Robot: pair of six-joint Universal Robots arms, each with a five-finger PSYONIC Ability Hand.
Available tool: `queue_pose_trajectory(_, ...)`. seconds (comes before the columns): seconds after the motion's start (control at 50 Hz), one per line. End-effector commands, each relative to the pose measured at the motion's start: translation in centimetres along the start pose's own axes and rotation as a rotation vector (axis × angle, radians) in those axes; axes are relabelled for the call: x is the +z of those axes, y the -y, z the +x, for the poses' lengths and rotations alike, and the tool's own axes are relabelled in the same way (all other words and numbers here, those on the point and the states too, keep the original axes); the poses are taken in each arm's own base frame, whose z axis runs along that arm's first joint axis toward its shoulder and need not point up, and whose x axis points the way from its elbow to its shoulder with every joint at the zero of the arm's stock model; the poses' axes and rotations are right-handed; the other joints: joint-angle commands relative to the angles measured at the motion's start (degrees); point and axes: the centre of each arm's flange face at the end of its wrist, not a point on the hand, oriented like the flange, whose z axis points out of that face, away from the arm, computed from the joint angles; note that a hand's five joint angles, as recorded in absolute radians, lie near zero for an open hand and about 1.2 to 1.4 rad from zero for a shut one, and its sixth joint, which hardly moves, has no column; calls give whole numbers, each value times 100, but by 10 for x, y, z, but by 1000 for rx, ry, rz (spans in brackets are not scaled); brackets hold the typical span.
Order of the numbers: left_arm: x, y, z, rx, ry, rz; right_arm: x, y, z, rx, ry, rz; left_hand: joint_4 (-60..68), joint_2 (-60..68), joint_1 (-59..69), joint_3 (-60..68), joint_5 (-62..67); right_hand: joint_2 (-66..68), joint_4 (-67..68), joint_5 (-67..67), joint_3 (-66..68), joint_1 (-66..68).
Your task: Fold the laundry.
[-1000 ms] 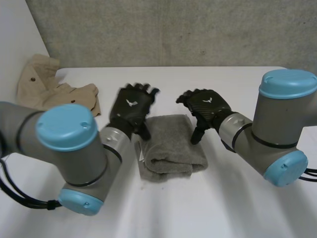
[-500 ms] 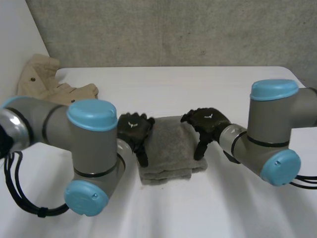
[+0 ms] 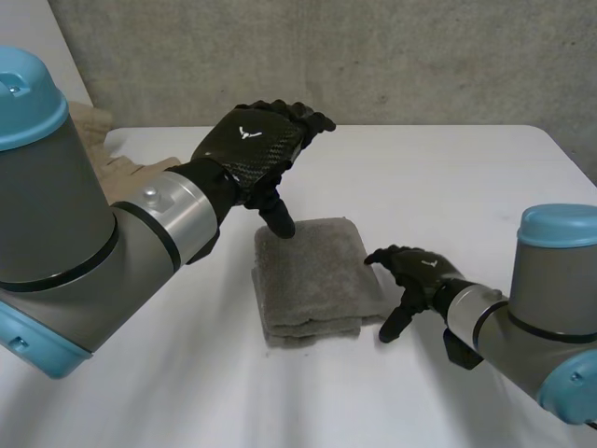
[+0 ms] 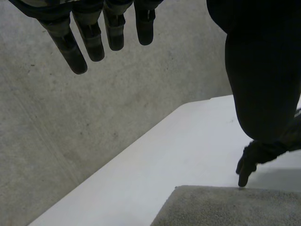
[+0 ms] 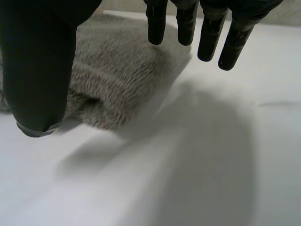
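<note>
A grey towel [image 3: 312, 275], folded into a thick rectangle, lies flat on a white table [image 3: 448, 177] between the two black hands.

The left hand [image 3: 252, 149] hangs in the air over the towel's far corner on the left arm's side. Its fingers [image 4: 89, 37] are straight and loose and grasp nothing. Its thumb points down toward that corner. In the left wrist view the towel [image 4: 225, 207] lies below the fingertips and thumb, apart from them, with bare table [image 4: 188, 141] between.

The right hand [image 3: 415, 271] sits low, just beside the towel's edge on the right arm's side, near the closer corner. Its fingers [image 5: 207, 37] are spread and relaxed and hold nothing. Its thumb [image 5: 37, 70] points down at the table. In the right wrist view the towel's rolled fold [image 5: 117, 80] lies just past the thumb tip and under the fingertips. Whether any finger touches the cloth cannot be told. The left wrist view also shows this hand [image 4: 249, 162] small, beside the towel's edge.

A beige garment [image 3: 121, 170] lies crumpled at the table's far edge, beyond the left forearm and well apart from both hands' fingers. A grey concrete wall [image 3: 373, 56] stands behind the table.
</note>
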Motion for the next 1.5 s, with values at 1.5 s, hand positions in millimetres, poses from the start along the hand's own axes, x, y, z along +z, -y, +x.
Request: queue_pose_trajectory(1.5, 10, -52, -13, -84, 36, -143, 95, 114, 337, -120, -466, 454, -14, -11, 63, -48, -138, 6747, 6664, 6608, 6775, 6958)
